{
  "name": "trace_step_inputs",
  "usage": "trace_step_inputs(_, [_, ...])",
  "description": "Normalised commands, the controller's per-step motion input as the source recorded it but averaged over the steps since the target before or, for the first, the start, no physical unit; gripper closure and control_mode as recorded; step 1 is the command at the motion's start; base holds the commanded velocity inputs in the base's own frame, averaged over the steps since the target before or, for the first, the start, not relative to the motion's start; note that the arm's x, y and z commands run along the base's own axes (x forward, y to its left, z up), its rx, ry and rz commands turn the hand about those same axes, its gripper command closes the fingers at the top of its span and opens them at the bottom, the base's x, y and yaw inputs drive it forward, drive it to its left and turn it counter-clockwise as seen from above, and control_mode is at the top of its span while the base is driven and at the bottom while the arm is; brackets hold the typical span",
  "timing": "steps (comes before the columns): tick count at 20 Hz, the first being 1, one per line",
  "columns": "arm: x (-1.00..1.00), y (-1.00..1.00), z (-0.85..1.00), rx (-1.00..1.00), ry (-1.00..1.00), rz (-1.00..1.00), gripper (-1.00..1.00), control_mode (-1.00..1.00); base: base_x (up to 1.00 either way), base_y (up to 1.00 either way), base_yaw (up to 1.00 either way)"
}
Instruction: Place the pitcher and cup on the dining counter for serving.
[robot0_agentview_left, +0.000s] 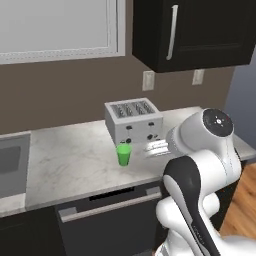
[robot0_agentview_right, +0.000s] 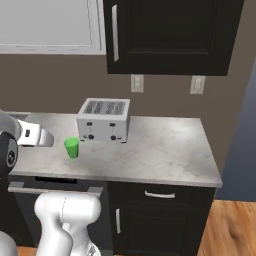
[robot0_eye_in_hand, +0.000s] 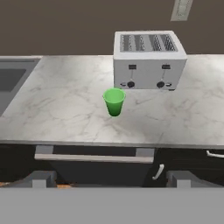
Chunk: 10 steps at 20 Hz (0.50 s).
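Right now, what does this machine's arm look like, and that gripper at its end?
The arm is built of rounded, glossy white shells with dark bands at the joints. One joint ends in a round white cap with a dark disc bearing small markings. No cables show. In the hand view, the gripper appears as two small dark grey, blocky fingertips.

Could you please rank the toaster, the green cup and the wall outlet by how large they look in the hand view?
Largest to smallest as they appear:
1. toaster
2. cup
3. wall outlet, though it is cut by the top edge and lies farther back, so its place is unsure.
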Motion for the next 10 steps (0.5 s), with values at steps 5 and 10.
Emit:
trace_step_inputs(5, [0.0, 0.0, 0.0, 0.0, 0.0, 0.0, -1.0, 1.0, 0.44, 0.0, 0.06])
trace_step_inputs(10, [0.0, 0.0, 0.0, 0.0, 0.0, 0.0, -1.0, 1.0, 0.34, 0.0, 0.0])
